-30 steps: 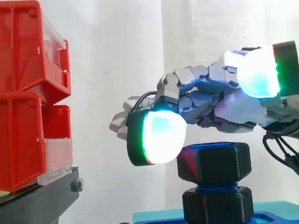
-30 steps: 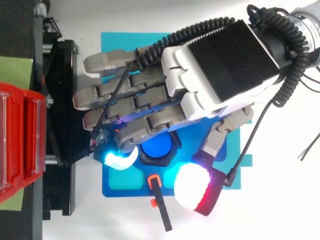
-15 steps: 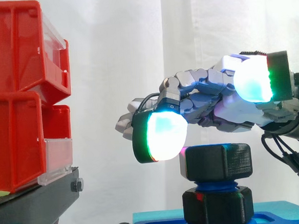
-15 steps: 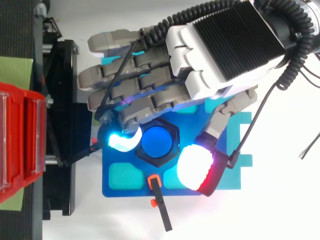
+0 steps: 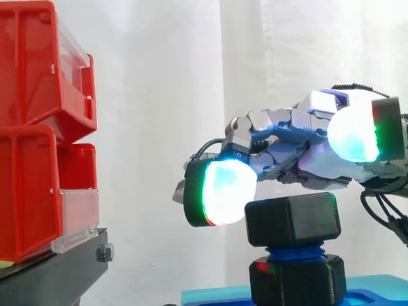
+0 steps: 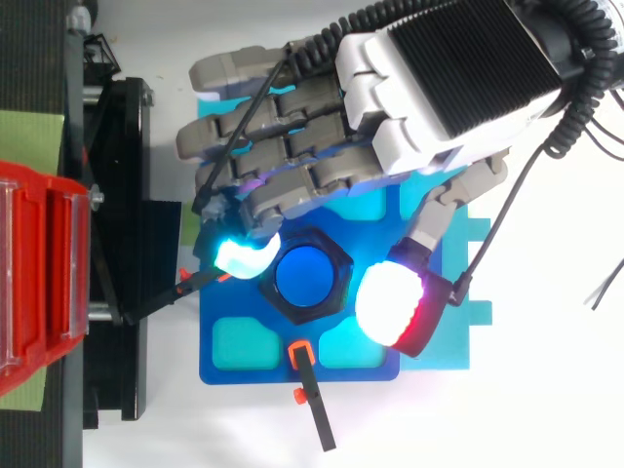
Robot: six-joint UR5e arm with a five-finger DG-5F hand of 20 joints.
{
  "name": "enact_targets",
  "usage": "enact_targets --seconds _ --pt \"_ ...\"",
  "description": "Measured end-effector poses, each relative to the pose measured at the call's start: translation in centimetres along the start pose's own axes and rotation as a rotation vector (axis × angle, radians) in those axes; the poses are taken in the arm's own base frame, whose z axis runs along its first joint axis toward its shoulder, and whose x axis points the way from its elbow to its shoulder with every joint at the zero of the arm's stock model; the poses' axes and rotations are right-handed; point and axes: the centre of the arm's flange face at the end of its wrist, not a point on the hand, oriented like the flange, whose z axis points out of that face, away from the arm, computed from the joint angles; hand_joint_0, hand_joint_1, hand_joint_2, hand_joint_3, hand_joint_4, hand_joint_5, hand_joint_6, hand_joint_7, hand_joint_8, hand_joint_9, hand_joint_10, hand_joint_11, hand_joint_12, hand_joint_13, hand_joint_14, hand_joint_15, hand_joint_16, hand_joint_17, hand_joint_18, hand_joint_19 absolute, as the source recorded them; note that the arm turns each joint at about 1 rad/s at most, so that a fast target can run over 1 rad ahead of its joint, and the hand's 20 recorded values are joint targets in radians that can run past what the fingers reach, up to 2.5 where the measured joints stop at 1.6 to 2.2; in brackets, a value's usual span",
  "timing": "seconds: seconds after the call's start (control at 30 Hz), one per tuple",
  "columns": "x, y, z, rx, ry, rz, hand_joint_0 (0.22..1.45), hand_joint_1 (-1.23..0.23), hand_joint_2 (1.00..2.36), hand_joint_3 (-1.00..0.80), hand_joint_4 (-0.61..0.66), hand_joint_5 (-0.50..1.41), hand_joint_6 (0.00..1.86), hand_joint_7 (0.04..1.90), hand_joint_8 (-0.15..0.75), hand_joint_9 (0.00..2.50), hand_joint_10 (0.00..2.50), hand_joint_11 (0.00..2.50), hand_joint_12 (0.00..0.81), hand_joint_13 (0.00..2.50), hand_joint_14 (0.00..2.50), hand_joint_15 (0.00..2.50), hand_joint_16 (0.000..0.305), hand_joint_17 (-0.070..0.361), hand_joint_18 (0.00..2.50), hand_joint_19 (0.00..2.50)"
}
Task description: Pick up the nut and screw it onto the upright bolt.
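Right now the robot hand is hovering low over the black hexagonal plastic nut, reaching in from the right in the side view. Its fingers are loosely bent and the thumb is spreading away, so it is gripping nothing. One glowing cyan-green fingertip pad is sitting right at the nut's left edge; actual contact is impossible to tell. The white-and-red thumb pad is hanging just beside the nut's right side in the top view and clearly above it in the side view.

The nut is sitting on top of the blue upright bolt, with blue thread showing beneath it. Under that thread a second black hexagonal block is resting on the blue base plate. A black rod with an orange collar is lying at the plate's front edge. The red plastic bins are standing on the black stand to the left, well apart from the bolt, with the white curtain hanging behind.
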Motion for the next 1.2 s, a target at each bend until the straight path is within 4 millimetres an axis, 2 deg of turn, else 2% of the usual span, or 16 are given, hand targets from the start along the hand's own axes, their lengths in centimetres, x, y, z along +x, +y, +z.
enact_targets --seconds 0.3,0.5,0.57,0.67,0.83,0.97,1.2 --pt "-0.1 -0.9 -1.2 0.007 0.009 -0.009 0.49 -0.13 1.0 -0.5 0.3 -0.03 0.5 1.11 0.279 0.7 0.0 0.0 0.247 0.44 0.0 0.0 0.024 0.055 0.13 0.0" --pt "-0.2 -1.5 -2.0 0.017 0.011 -0.011 0.49 -0.12 1.0 -0.5 0.24 0.0 0.5 1.26 0.275 0.75 0.0 0.0 0.244 0.47 0.0 0.0 0.024 0.054 0.16 0.0" --pt "-0.3 -1.7 -2.2 0.018 0.011 -0.013 0.5 -0.12 1.0 -0.5 0.19 0.02 0.5 1.33 0.272 0.78 0.0 0.0 0.238 0.5 0.0 0.0 0.024 0.053 0.18 0.0" --pt "-0.5 -2.1 -2.7 0.021 0.013 -0.018 0.5 -0.13 1.0 -0.5 0.2 0.02 0.5 1.33 0.27 0.81 0.0 0.0 0.235 0.5 0.0 0.0 0.023 0.052 0.2 0.0" --pt "-0.7 -2.5 -3.2 0.021 0.014 -0.024 0.49 -0.12 1.0 -0.5 0.29 -0.04 0.5 1.09 0.26 0.73 0.0 0.0 0.243 0.48 0.0 0.0 0.024 0.054 0.16 0.0" --pt "-1.0 -2.6 -3.2 0.011 0.006 -0.033 0.48 -0.11 1.0 -0.5 0.24 -0.14 0.5 0.79 0.242 0.51 0.0 0.0 0.281 0.33 0.0 0.0 0.031 0.069 0.0 0.0" --pt "-1.4 -2.1 -2.3 -0.045 -0.026 -0.064 0.47 -0.11 1.0 -0.5 0.16 -0.19 0.5 0.66 0.206 0.32 0.0 0.0 0.313 0.18 0.0 0.0 0.043 0.097 0.0 0.0"
